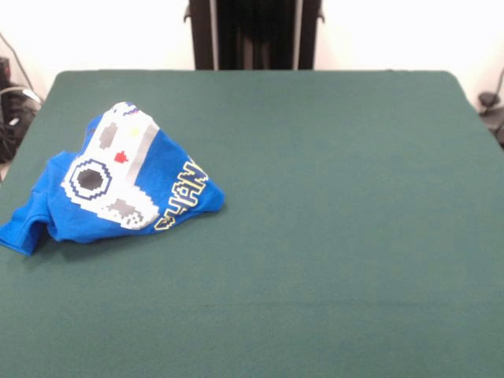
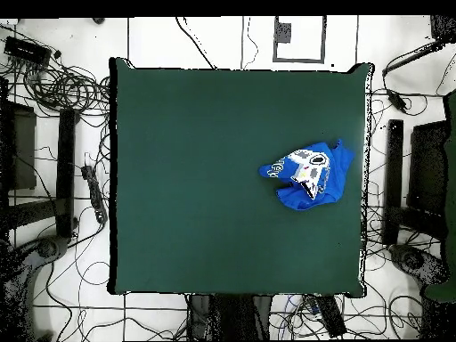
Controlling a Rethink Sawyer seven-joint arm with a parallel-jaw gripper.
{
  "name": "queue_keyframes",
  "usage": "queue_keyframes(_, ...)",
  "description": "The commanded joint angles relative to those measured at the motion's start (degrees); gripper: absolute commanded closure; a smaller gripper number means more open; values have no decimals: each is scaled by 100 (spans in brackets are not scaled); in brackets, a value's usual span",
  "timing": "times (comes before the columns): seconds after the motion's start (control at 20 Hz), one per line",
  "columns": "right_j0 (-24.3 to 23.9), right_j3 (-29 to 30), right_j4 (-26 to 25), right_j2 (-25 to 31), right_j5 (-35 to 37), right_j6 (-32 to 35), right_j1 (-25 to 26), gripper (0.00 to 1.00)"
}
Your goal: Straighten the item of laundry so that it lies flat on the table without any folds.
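While my gripper shows in neither view, the blue T-shirt [image 1: 118, 185] [image 2: 309, 172] lies crumpled, print up, on the green table [image 1: 331, 197] [image 2: 196, 178]. From the front it sits near the left edge; I cannot tell my fingers' state.

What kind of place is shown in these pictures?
Probably a robotics lab. A large table clad in dark green fabric carries only a crumpled bright blue T-shirt with a pixel print, and many loose black cables lie on the pale floor around it.

crumpled blue t-shirt [image 1: 118, 185] [image 2: 309, 173] lies on green table [image 1: 331, 236] [image 2: 196, 178]
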Motion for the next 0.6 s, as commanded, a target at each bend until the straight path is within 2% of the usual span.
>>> queue_keyframes(0.05,522,1201,386,-65,-427,1777,406,100)
queue_keyframes(0.6,920,1073,511,-531,-341,1737,495,100)
